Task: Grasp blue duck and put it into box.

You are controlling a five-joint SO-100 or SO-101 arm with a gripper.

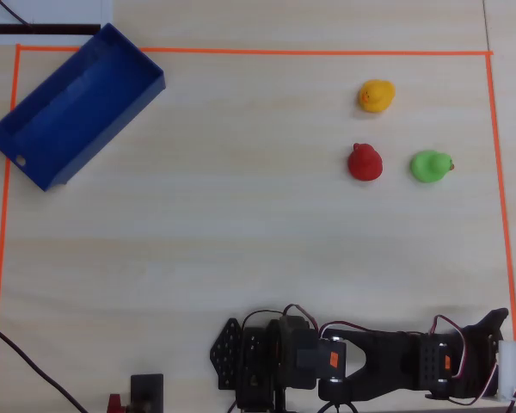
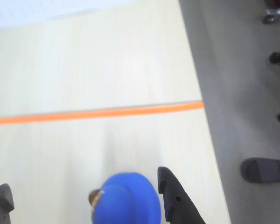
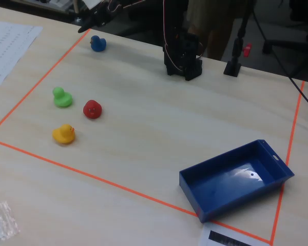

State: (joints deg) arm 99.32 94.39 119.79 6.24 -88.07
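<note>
Claw [image 2: 84, 196] hangs wide open w/ nothing held, blue duck [image 2: 126, 199] sitting on the worktop [image 2: 84, 79] btwn its fingers in wrist view, nearer the right one, at the far-left corner in fixed view, well apart from box [image 3: 236, 179].

Black arm [image 1: 387, 361] (orange stickers, looping wires)

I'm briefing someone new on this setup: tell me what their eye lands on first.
The large blue box stands out, sitting empty at one corner of the orange-taped area, far from everything else. Three bright ducks cluster together at the opposite side: a yellow duck, a red duck and a green duck. The blue duck sits apart near the tape corner, with the open pincer straddling it in the wrist view, not yet closed.
</note>
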